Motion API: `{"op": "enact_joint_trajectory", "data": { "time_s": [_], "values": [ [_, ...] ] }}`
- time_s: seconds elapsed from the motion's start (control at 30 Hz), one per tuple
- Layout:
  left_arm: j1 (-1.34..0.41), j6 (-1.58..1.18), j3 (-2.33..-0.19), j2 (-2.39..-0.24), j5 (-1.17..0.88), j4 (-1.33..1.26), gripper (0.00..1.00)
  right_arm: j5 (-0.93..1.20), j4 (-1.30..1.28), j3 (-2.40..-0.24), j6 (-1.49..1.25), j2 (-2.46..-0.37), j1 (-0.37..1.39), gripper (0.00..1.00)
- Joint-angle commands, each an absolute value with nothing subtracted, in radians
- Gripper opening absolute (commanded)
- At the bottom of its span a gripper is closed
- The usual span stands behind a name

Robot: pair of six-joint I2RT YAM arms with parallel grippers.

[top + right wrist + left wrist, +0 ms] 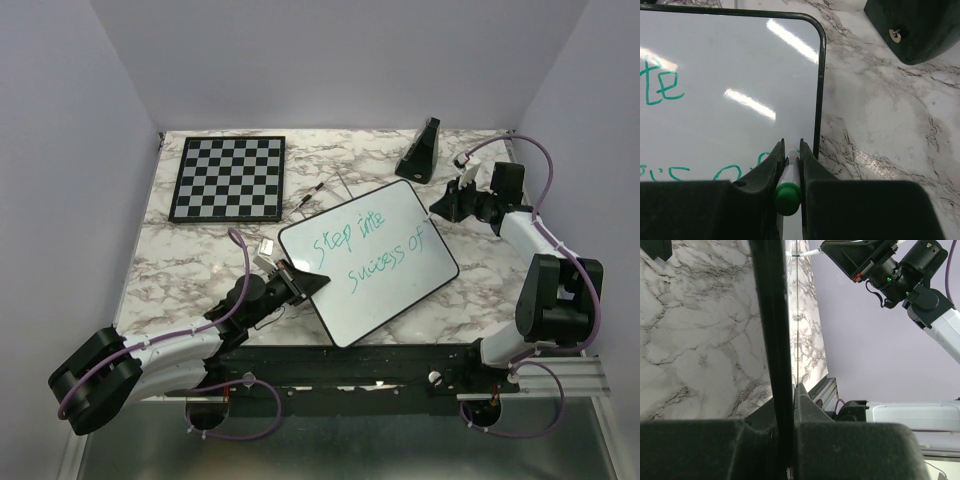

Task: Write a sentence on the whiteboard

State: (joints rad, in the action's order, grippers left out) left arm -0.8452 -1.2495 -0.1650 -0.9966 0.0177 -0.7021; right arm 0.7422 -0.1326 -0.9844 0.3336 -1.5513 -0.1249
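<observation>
my right gripper (791,150) is clamped on a marker (788,194), green butt end toward the wrist camera and the tip pointing ahead at the whiteboard (385,300). the tip sits just inside the board's black rim, on the short edge nearest this gripper; whether it touches the surface i cannot tell. everything writable lies ahead and to the left of the gripper. to its right is only bare table (480,280). the board's long axis runs from my left gripper (303,280) across to the right one, and the sentence (372,250) follows that axis in two teal lines, the second ending close to the marker tip. my left gripper is shut on the rim at the opposite short edge, pinning the board. i judge the right arm is the only one placed to write, and any further stroke must go leftward or back toward me, since the line has run out of board.
</observation>
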Motion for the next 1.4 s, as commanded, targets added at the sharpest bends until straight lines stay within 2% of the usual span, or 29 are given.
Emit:
{"op": "enact_joint_trajectory", "data": {
  "time_s": [0.0, 0.97, 1.37],
  "values": [
    [-0.844, -1.198, -0.170, -0.986, 0.006, -0.779, 0.00, 0.805, -0.149, -0.996, 0.356, -1.557, -0.130, 0.01],
    [-0.844, -1.193, -0.167, -0.963, 0.014, -0.762, 0.00, 0.761, -0.366, -0.888, 0.514, -1.448, -0.133, 0.01],
    [-0.845, -1.195, -0.167, -0.965, 0.012, -0.767, 0.00, 0.874, -0.443, -0.867, 0.532, -1.390, -0.135, 0.01]
  ]
}}
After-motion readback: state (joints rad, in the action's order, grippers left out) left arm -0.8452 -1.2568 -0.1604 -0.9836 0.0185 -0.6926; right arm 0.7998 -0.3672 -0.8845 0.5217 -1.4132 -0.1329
